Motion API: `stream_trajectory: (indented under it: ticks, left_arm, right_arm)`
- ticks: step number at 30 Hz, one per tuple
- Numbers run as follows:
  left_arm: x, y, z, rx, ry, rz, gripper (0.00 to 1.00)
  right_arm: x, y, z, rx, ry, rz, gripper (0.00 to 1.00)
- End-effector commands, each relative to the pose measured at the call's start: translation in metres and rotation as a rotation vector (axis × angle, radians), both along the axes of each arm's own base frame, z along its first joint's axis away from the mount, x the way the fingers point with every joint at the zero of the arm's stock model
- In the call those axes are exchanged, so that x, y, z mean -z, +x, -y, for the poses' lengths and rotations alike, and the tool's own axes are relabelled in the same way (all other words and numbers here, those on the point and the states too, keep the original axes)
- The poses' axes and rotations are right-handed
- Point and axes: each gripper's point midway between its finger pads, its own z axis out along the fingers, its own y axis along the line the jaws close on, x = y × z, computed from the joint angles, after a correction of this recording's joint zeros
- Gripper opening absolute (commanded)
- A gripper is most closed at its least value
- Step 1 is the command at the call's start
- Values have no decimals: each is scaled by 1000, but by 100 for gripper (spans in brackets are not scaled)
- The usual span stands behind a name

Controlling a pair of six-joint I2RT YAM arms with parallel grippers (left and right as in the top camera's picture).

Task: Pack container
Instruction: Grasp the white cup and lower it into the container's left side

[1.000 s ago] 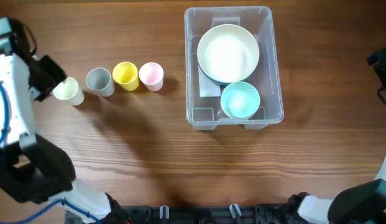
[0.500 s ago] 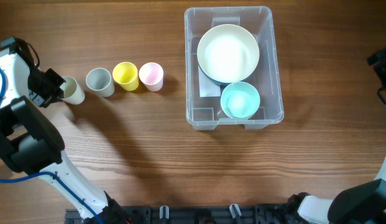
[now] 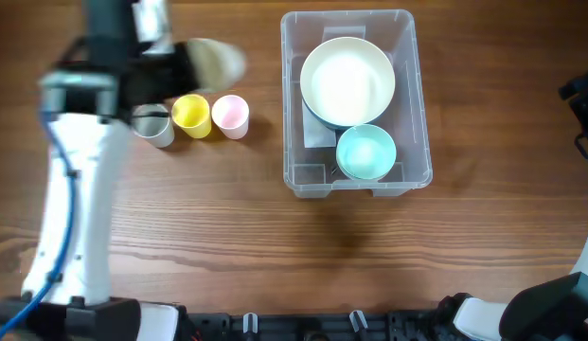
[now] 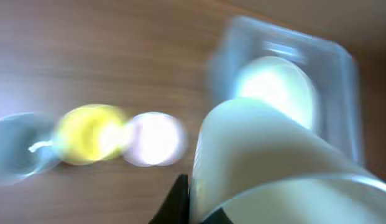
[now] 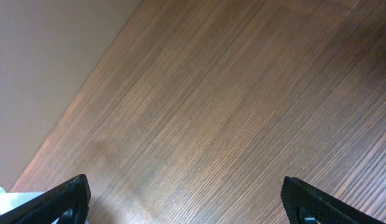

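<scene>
The clear plastic container (image 3: pixel 413 57) stands at the back right of centre and holds a large cream bowl (image 3: pixel 347 80) and a small teal bowl (image 3: pixel 365 152). It also shows blurred in the left wrist view (image 4: pixel 342 81). My left gripper (image 3: pixel 185 64) is shut on a cream cup (image 3: pixel 216 62), held in the air left of the container; the cup covers the lower right of the left wrist view (image 4: pixel 273 162). Grey (image 3: pixel 153 127), yellow (image 3: pixel 191 115) and pink (image 3: pixel 230 116) cups stand in a row on the table. My right gripper (image 5: pixel 186 202) is open over bare wood at the far right.
The wooden table (image 3: pixel 275 246) lies under everything. The left arm (image 3: pixel 76 189) reaches across the left side. Part of the right arm (image 3: pixel 582 114) shows at the right edge.
My left gripper has lifted the cream cup from the left end of the cup row and swung it right, toward the container. The right arm has not moved.
</scene>
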Motion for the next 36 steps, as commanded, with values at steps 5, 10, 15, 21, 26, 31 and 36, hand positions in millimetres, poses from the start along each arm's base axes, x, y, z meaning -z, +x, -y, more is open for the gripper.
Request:
stream_trajectory:
  ticks: [5,10,15,21,26,31,36]
  left_arm:
    - [79,-18,186,322,282,25,4]
    - [120,-20,175,240,295,-125,4]
    - [134,-23,161,209,307,-196,4]
    - [171,-28,176,257,283,-294,4]
    - [192,-30,175,260,309,-342,7]
    - [192,-30,175,259,308,-340,27]
    - [158,-25,173,248,265,-281,35]
  right_arm:
    - [-1,2,-1,-3,6,5,100]
    - [0,2,-1,-3,7,5,100]
    - [-1,2,-1,-3,6,5,100]
    - [0,2,-1,-3,6,5,100]
    - [-1,2,-1,-3,6,5,100]
    - [0,2,-1,-3,7,5,100]
    - [-1,2,-1,-3,6,5,100]
